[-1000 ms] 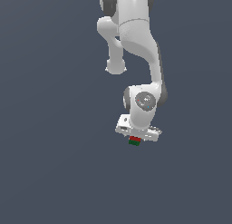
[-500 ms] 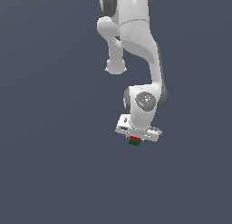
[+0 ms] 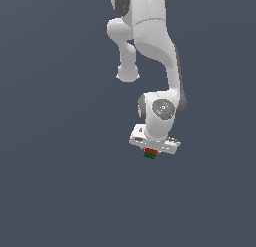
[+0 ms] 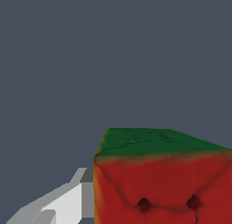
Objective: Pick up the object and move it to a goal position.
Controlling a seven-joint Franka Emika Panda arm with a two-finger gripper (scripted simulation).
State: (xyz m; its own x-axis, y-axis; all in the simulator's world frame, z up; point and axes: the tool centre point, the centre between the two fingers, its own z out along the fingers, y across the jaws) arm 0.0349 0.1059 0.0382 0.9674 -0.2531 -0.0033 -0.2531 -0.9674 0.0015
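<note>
Exterior view: 1 white arm (image 3: 150, 46) reaches down from the top of the picture, its wrist bent so the tool (image 3: 150, 152) points downward. Background is a flat grey-blue field on all sides; I cannot tell whether it is a counter or empty space.

The cube (image 3: 149, 153) sits directly under the tool's white body, touching it, showing a red band above a green band. It is much smaller than the tool. The fingers themselves are hidden behind the tool body and the cube in this view.

Wrist view: the cube (image 4: 163, 177) fills the lower part of the picture, very close to the camera. Red face with 2 dark dots, green face adjoining it along a yellowish edge. 1 white finger (image 4: 68, 202) lies flush against the cube's side. The opposite finger is out of the picture.

Tool state: appears to be pinching the cube, with 1 contact seen and the other side not visible.
</note>
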